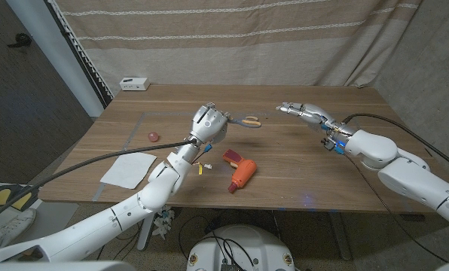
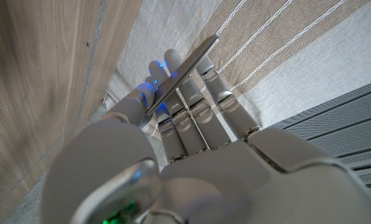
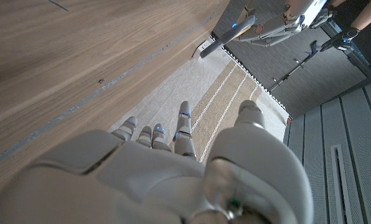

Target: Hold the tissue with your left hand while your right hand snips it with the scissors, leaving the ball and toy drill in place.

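My left hand (image 1: 209, 123) is raised over the middle of the table and holds the scissors (image 1: 248, 120) by the blades, their yellow handles pointing toward my right side. In the left wrist view a metal blade (image 2: 188, 62) lies across the fingers of that hand (image 2: 192, 155). My right hand (image 1: 303, 113) hovers a short way from the handles, fingers stretched out, holding nothing. The white tissue (image 1: 126, 169) lies flat near the table's front left. A small red ball (image 1: 153, 136) sits behind it. The orange toy drill (image 1: 241, 172) lies in front of my left hand.
A small white box (image 1: 134, 83) stands at the table's (image 1: 307, 173) far left corner. A striped cloth backdrop (image 1: 232, 38) hangs behind the table. In the right wrist view my right hand (image 3: 160, 174) is above bare wood.
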